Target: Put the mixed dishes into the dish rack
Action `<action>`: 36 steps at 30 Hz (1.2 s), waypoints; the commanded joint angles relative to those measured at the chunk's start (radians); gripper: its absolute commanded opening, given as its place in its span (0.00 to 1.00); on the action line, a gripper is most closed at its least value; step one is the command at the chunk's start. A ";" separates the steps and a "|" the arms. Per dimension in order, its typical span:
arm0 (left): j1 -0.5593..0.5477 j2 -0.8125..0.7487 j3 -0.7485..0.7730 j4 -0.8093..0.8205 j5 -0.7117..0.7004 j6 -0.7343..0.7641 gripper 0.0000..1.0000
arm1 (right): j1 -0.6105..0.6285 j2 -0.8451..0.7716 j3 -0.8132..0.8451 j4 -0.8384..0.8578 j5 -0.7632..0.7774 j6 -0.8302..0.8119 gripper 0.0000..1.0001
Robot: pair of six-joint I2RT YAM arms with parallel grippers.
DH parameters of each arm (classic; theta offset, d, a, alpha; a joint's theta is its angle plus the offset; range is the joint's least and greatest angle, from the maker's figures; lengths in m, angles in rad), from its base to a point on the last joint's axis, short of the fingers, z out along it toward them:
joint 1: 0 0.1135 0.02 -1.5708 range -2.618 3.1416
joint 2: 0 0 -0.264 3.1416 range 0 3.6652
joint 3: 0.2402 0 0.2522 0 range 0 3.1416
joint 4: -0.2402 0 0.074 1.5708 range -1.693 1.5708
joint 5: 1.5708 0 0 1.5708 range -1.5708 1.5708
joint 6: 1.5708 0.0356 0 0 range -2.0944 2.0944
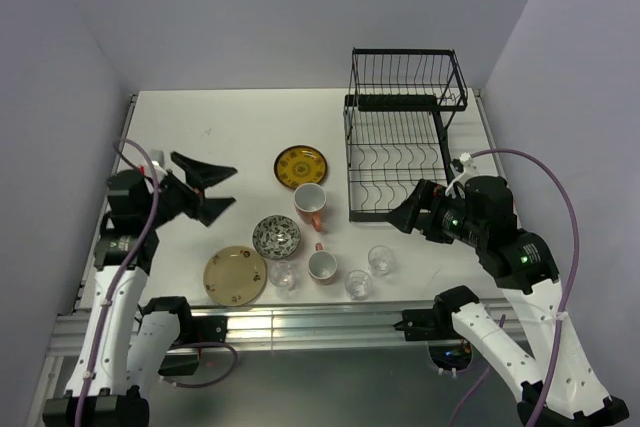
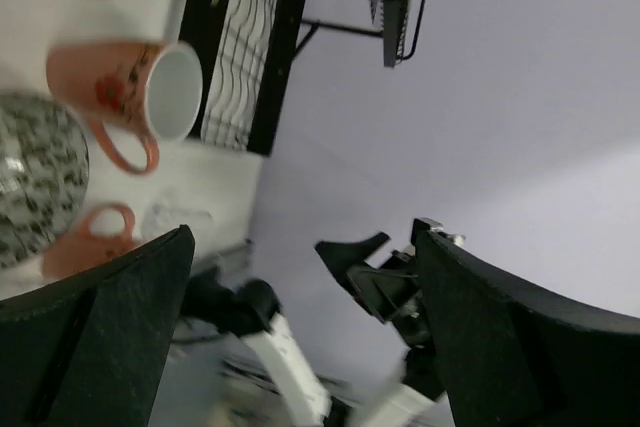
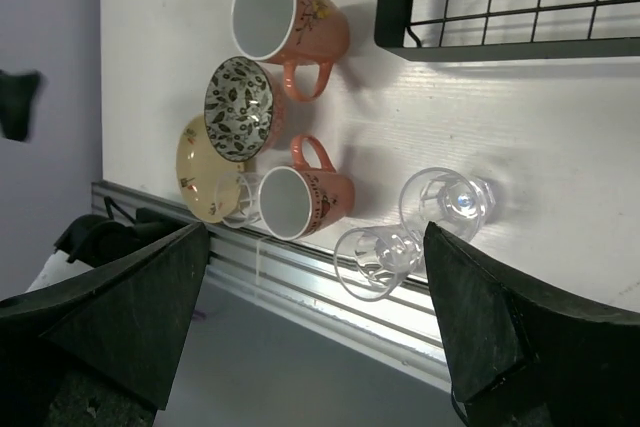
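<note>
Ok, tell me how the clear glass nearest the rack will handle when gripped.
The glass looks smooth and shiny, so it is probably slippery in the right fingers. Its thin clear wall suggests it is fragile. It is small, so likely light and apt to slide if nudged.

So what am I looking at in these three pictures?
A robot's left arm and right arm are bolted at a table's near edge. One picture looks down from above; the other two come from a camera on each wrist, the dark shapes at the bottom being its jaws. On the table sit a yellow plate, a tan plate, a patterned bowl, two orange mugs and three clear glasses, beside a black wire dish rack. Both pairs of jaws are open, holding nothing.
</note>
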 commanded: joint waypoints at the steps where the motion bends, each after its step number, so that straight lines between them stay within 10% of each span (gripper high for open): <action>1: 0.000 -0.043 -0.198 0.277 0.256 -0.313 0.99 | -0.005 0.016 0.057 -0.032 0.049 -0.031 0.95; 6: 0.005 -0.111 -0.157 0.132 0.111 -0.258 0.99 | -0.005 0.004 0.069 -0.041 0.063 -0.052 0.95; 11: 0.005 -0.024 -0.216 0.404 0.265 -0.348 0.99 | -0.005 -0.003 0.065 -0.046 0.082 -0.060 0.95; 15: -0.014 0.100 0.052 -0.103 0.151 0.195 0.98 | -0.005 0.008 0.069 -0.047 0.079 -0.068 0.95; 18: -0.058 0.267 0.200 -0.475 -0.045 0.445 0.49 | -0.005 0.014 0.082 -0.047 0.080 -0.078 0.95; 19: -0.074 0.327 0.217 -0.520 -0.105 0.469 0.48 | -0.005 0.017 0.086 -0.047 0.080 -0.084 0.95; 26: -0.408 0.407 0.291 -0.558 -0.617 0.431 0.58 | -0.005 0.034 0.115 -0.052 0.075 -0.103 0.95; 36: -0.500 0.548 0.259 -0.529 -0.784 0.427 0.60 | -0.005 0.010 0.117 -0.066 0.089 -0.104 0.95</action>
